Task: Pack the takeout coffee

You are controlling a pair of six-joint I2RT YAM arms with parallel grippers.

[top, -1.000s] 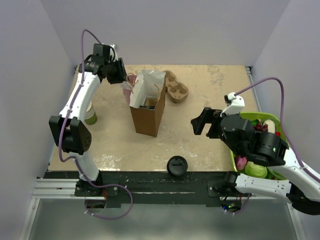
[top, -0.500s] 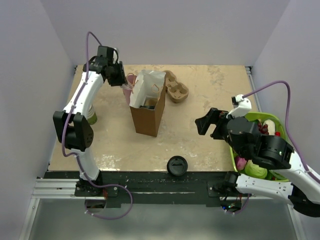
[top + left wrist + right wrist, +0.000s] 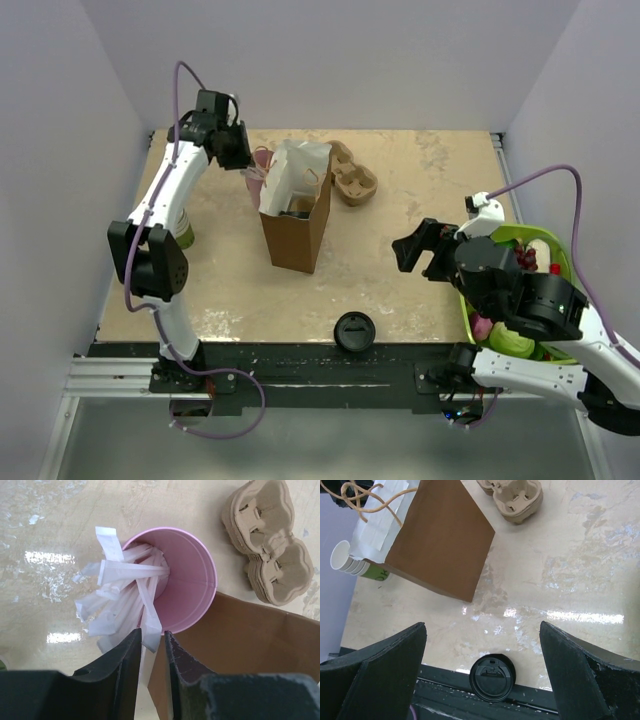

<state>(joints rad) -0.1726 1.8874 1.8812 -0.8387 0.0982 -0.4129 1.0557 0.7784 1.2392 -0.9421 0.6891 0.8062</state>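
The takeout coffee does not show clearly; only something dark (image 3: pixel 297 208) lies deep in the open brown paper bag (image 3: pixel 297 235), and I cannot tell what it is. My left gripper (image 3: pixel 151 637) hangs over the pink tumbler (image 3: pixel 185 585) behind the bag, closing on a white wrapped straw (image 3: pixel 148 615) from the bunch in it. It also shows in the top view (image 3: pixel 238 150). My right gripper (image 3: pixel 482 625) is open and empty, above the table right of the bag (image 3: pixel 440 540), as the top view (image 3: pixel 415 245) shows.
A loose black lid disc (image 3: pixel 354 330) lies at the table's front edge, also in the right wrist view (image 3: pixel 492 677). Stacked cardboard cup carriers (image 3: pixel 352 178) sit behind the bag. A stack of lidless paper cups (image 3: pixel 181 232) stands at the left. A green basket (image 3: pixel 545 238) of items is at the right.
My right gripper has drawn back a little to the right. My left arm has shifted slightly at the pink tumbler. The bag and lid have not moved.
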